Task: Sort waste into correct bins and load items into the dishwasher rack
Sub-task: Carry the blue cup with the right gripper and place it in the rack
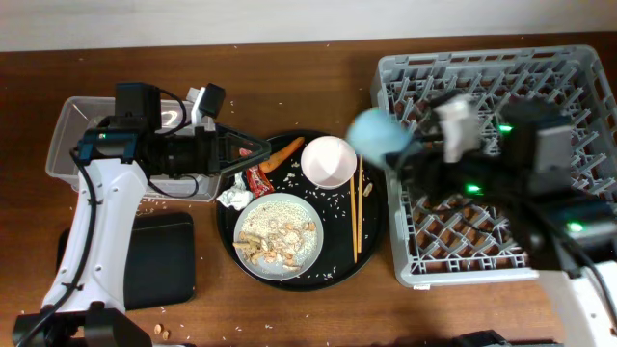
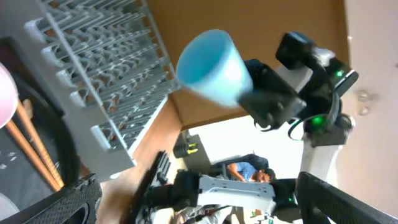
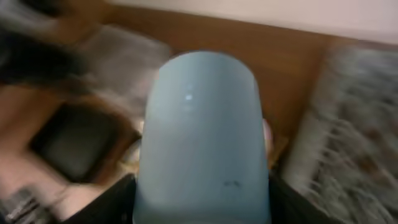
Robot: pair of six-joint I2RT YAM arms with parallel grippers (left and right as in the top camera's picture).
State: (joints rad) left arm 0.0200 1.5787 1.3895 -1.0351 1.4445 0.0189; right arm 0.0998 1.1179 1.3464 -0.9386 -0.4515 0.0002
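My right gripper (image 1: 410, 145) is shut on the small light-blue cup (image 1: 378, 133) and holds it in the air over the left edge of the grey dishwasher rack (image 1: 501, 77). The cup fills the right wrist view (image 3: 202, 124) and shows in the left wrist view (image 2: 214, 65). My left gripper (image 1: 253, 154) is open and empty, next to the orange carrot piece (image 1: 285, 150) and red wrapper (image 1: 260, 178). The white-pink bowl (image 1: 328, 161), the chopsticks (image 1: 359, 207), the white tissue (image 1: 232, 197) and the pale plate (image 1: 253, 258) with rice scraps lie on the round black tray (image 1: 333, 275).
The clear tub (image 1: 72, 130) stands at the far left, partly under my left arm. The shallow black tray (image 1: 159, 258) lies in front of it. Rice grains are scattered on the round tray and the wooden table (image 1: 308, 87).
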